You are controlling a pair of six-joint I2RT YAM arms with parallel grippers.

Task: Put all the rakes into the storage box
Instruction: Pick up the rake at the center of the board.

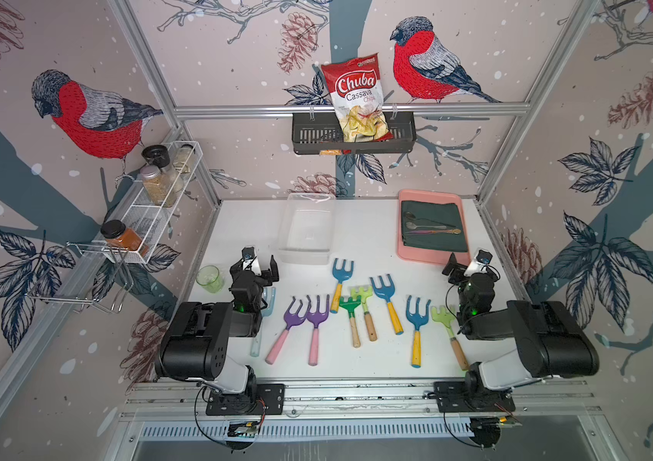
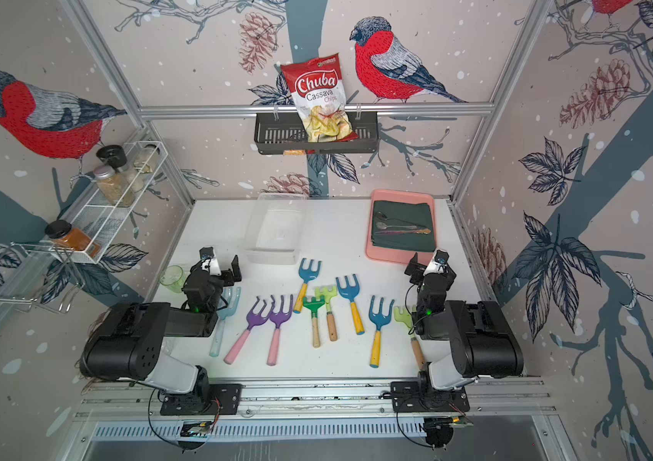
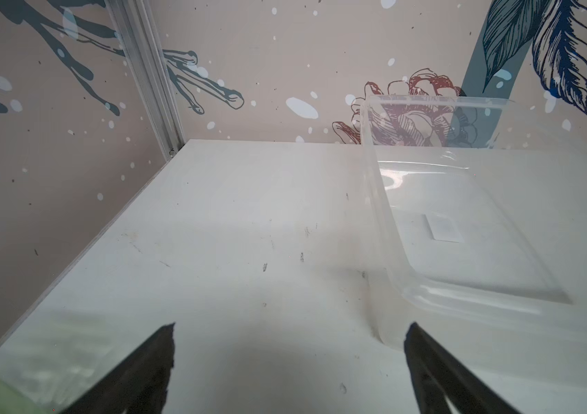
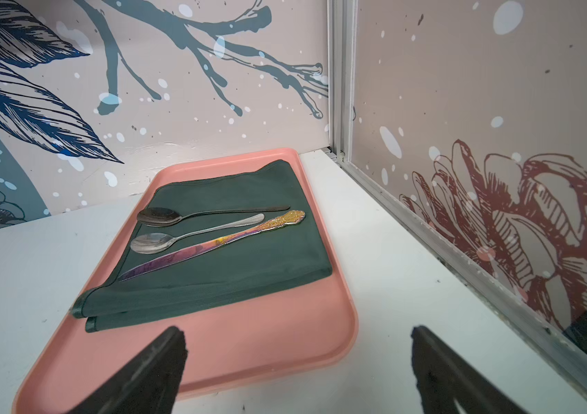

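1. White tabletop [image 1: 364, 239] here, with bird-and-pinecone wallpaper on every wall.
2. The clear storage box [image 1: 304, 252] stands empty, lengthwise towards the back wall.
3. On the box's robot side lies a spread of garden tools. The dark green rake [image 1: 348, 304] and the light green rake [image 1: 361, 295] lie side by side, both wood-handled, near the box. A third rake [image 1: 442, 315] lies further right.
4. The left gripper [image 3: 290, 337] hovers just beside the box's near left corner, jaws spread wide, nothing in them.
5. The right gripper [image 4: 299, 337] sits well to the box's right at the pink tray [image 4: 266, 340], also wide apart and empty.
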